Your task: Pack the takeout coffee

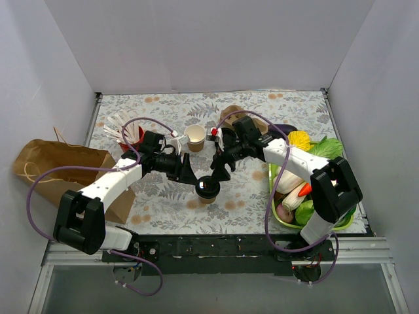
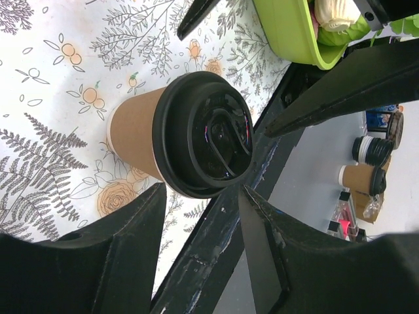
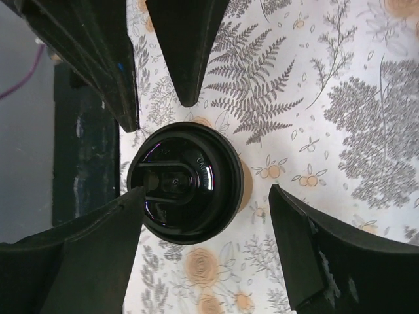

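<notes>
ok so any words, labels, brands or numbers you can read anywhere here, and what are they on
None can be read.
Black lid: raised marks on top, too blurred to read.
Coffee cup: plain brown side, no print showing.
Spare cups in the background of the left wrist view: too small to tell.

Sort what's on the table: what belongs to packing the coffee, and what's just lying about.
For the job: lidded coffee cup, standing between the open fingers of the left gripper and right gripper; probably the brown paper bag, to pack it in.

Lying about: open paper cup, red cup of white sticks, green tray of vegetables.
</notes>
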`<state>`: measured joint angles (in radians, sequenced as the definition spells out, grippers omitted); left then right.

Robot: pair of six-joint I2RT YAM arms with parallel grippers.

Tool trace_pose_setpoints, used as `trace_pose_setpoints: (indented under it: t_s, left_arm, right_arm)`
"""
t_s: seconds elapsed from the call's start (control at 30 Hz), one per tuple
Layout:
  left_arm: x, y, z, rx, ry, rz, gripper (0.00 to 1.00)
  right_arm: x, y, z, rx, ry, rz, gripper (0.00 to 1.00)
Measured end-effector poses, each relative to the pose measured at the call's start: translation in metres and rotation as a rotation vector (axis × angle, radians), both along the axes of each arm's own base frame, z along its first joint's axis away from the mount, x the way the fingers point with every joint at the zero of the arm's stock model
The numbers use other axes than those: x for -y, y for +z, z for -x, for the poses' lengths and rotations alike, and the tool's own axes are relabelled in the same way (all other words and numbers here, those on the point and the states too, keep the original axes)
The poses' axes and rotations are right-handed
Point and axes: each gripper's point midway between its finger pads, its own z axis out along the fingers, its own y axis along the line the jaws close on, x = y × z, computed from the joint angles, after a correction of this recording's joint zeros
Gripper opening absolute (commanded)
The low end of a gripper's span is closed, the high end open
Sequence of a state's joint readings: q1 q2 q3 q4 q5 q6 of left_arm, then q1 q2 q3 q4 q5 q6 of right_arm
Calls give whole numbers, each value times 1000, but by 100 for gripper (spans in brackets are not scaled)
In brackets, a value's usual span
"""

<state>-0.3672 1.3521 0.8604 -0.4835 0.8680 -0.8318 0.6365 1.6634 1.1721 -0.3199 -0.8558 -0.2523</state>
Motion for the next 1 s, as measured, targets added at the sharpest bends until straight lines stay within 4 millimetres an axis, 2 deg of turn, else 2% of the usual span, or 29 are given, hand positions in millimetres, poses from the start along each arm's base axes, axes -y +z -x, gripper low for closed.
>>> trace_pose_setpoints:
  t_s: [0.27, 0.5, 0.7, 1.0]
  left_arm:
    - [-1, -3, 3, -20, 1, 6, 47]
    - [-2, -8, 5, -45, 7, 3, 47]
    - [-3, -12, 6, -59, 14, -1, 46]
    - [-2, -15, 5, -72, 17, -2, 46]
  right_arm:
    - [-8, -6, 16, 234, 206, -13, 88]
    - [-13, -7, 29, 347, 331, -25, 88]
    - [-12, -6, 31, 373, 350, -28, 86]
    - [-14, 10, 22, 249, 236, -61, 87]
